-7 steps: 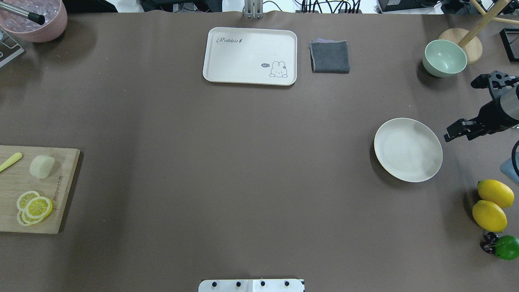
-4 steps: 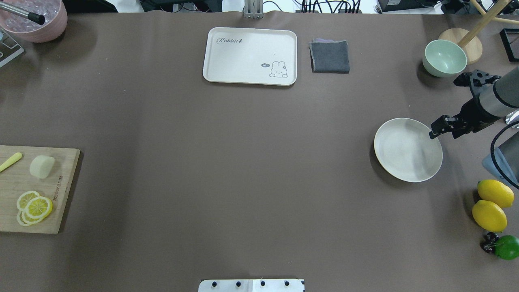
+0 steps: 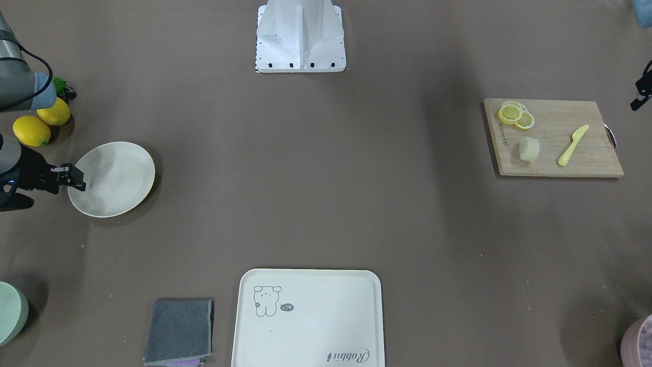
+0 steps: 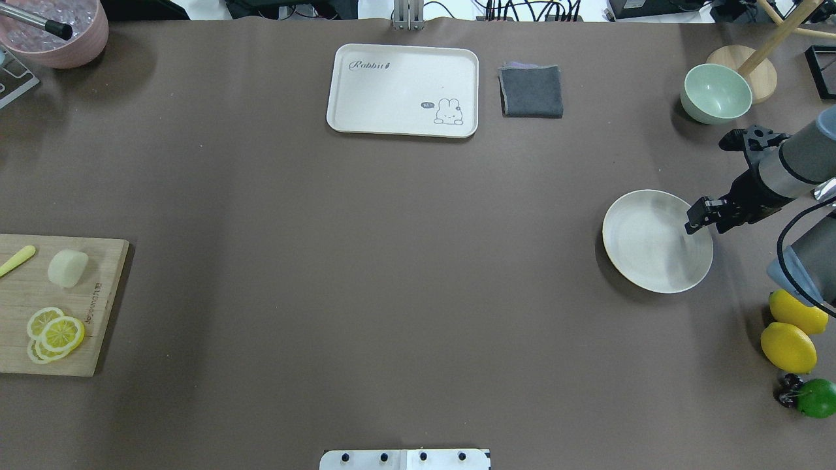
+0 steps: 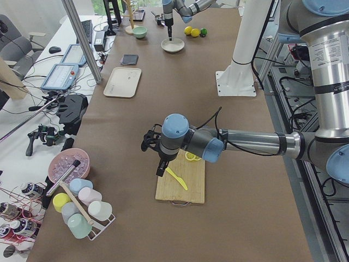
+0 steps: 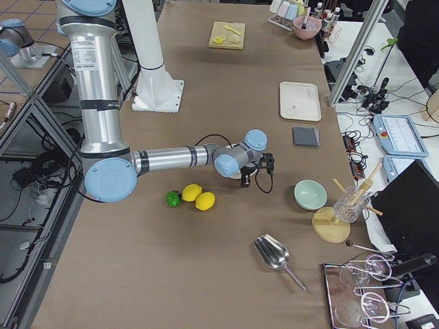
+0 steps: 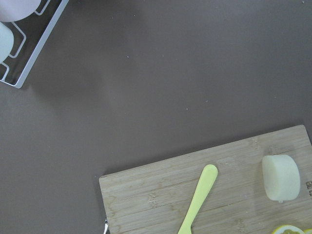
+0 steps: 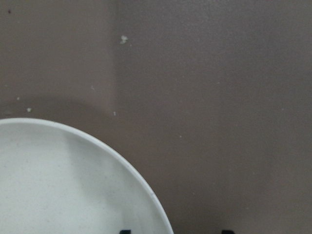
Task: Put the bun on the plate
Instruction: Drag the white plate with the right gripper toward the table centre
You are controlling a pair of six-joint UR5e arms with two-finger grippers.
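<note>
Bun (image 4: 67,268) sits on the board (image 4: 16,297) at the L edge of the table (image 4: 392,294), nothing touching it, well apart from both grippers; plate (image 4: 643,251) is way across on the R side w/ nothing on it. Nearest the robot, R side: lime (image 4: 818,398) w/ a small dark obj (image 4: 787,391) against it, then two lemons (image 4: 789,347) side by side, the farther one partly under the R arm (image 4: 793,163). On the board going outward: stack of lemon slices (image 4: 55,334) at the robot-side end, bun just beyond them, yellow knife (image 4: 16,260) beside bun toward the table edge, not touching it. L gripper (image 5: 161,166) hangs pointing down near the board at the table's L end; its wrist cam looks down on knife, bun & bare table, but no fingers show there, so can't tell if they're wide or narrow. R gripper (image 4: 704,219) is at the plate's far-R rim, empty; its wrist cam shows both fingertips (image 8: 125,232) fairly wide apart w/ the rim line running btwn them; whether they touch the plate, can't tell. Far row, L to R: pink bowl (image 4: 81,52) in the corner w/ a metal handle (image 4: 29,19) in it, tray (image 4: 392,85) w/ a rabbit drawing, folded grey cloth (image 4: 531,91) just beside the tray, green bowl (image 4: 716,93) next to a round wooden base (image 4: 764,85)
</note>
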